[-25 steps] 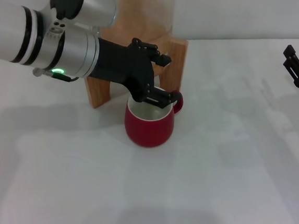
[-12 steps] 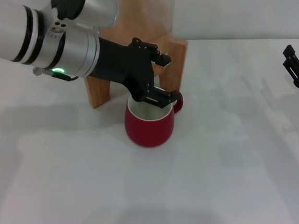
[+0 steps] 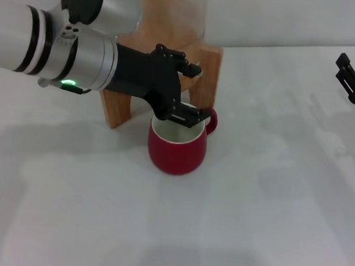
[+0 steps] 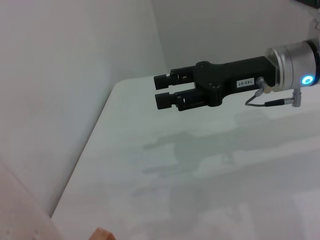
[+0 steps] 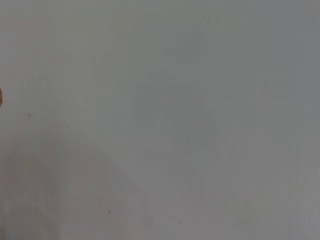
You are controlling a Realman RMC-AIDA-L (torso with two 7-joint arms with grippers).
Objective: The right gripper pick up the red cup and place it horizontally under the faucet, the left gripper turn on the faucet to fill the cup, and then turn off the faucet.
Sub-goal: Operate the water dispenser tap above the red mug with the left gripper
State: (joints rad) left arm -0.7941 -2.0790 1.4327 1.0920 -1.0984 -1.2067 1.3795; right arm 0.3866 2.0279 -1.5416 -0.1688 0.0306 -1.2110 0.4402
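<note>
Two arms share a white desk (image 3: 268,228) as the red cup (image 3: 177,148) stands upright just in front of a wooden stand (image 3: 121,106), its small loop handle turned toward the robot's right. The left gripper (image 3: 190,93) reaches in from the robot's left, low above the back of the cup's rim; one black finger lies over the white mouth near the handle, the other rides higher against the stand, so the jaws are spread apart and grip nothing that can be seen. The faucet itself is hidden behind that arm. The right gripper (image 4: 162,92) hangs well apart at the desk's far right, off the surface, its two fingers nearly parallel with a wide gap between them and nothing in it.
</note>
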